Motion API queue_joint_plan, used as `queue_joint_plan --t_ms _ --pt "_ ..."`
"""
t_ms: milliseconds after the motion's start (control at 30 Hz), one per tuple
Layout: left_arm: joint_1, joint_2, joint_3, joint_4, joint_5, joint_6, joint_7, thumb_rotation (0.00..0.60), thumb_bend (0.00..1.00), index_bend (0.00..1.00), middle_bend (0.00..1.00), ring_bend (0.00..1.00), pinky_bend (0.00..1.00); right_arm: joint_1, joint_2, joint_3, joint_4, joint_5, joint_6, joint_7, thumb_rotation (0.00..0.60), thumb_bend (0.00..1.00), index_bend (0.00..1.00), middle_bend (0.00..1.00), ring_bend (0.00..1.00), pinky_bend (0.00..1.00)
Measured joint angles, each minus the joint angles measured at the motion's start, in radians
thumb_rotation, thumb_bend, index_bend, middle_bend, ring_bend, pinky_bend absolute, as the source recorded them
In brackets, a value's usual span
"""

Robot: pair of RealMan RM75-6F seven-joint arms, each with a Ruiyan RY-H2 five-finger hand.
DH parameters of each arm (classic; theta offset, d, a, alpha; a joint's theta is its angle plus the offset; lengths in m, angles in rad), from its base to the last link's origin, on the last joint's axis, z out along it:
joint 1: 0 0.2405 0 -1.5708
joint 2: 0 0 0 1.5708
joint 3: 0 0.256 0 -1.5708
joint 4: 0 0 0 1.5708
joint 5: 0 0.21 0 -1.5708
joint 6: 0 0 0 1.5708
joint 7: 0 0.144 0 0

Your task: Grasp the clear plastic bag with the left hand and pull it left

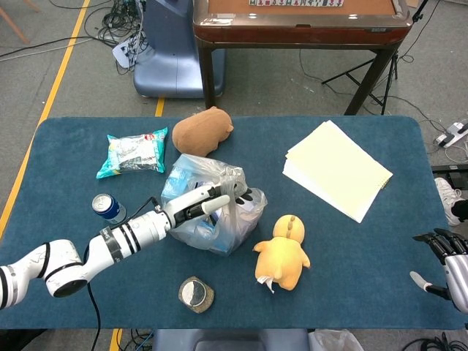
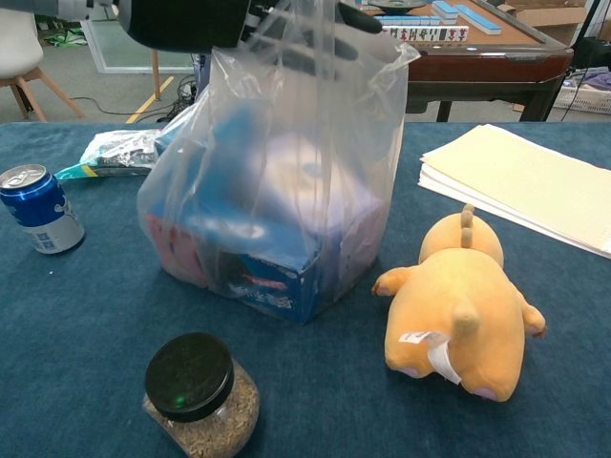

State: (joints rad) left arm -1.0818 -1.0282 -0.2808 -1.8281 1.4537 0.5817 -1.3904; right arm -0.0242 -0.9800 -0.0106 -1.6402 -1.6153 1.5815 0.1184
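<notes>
1. Your left hand (image 1: 210, 203) is reaching across the top of the clear plastic bag (image 1: 212, 219), which sits near the middle of the desk (image 1: 351, 278).
2. In the head view your fingers (image 1: 238, 196) lie stretched over the bag's upper edge, dark tips toward the right, with plastic bunched around them. I cannot tell whether they are clamped on the plastic or only laid against it.
3. In the chest view that hand shows as a dark shape at the bag's mouth (image 2: 286, 33), partly seen through the film.
4. The bag stands upright on the desk. A blue box (image 2: 272, 272) is at its bottom front, and more blue and white packs are blurred behind the film.
5. Your right hand (image 1: 442, 265) is at the desk's far right edge, well apart from everything, fingers spread and holding nothing.
6. A blue can (image 2: 36, 207) stands to the left of the bag, near your left forearm.
7. A jar with a dark lid (image 2: 199, 393) stands in front of the bag, toward you.
8. An orange plush toy (image 2: 460, 305) lies just right of the bag, apart from it.
9. A brown plush (image 1: 202, 130) and a snack packet (image 1: 133, 152) lie beyond the bag.
10. A stack of pale paper (image 1: 336, 170) lies to the far right.
</notes>
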Motion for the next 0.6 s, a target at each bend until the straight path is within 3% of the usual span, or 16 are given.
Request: queue_joint_plan --t_ms 467,600 --pt "-0.008 0.050 -0.022 -0.025 0.094 0.033 -0.321 0.123 0.20 0.18 0.22 0.19 0.13 -0.005 -0.002 0.002 0.007 0.000 0.006 0.008 0.600 0.15 0.30 0.30 0.16 0.21" --pt "-0.021 0.051 -0.021 -0.026 0.090 0.032 -0.391 0.191 0.20 0.20 0.24 0.21 0.23 -0.006 -0.002 0.002 0.009 0.002 0.006 0.009 0.600 0.15 0.30 0.30 0.16 0.21"
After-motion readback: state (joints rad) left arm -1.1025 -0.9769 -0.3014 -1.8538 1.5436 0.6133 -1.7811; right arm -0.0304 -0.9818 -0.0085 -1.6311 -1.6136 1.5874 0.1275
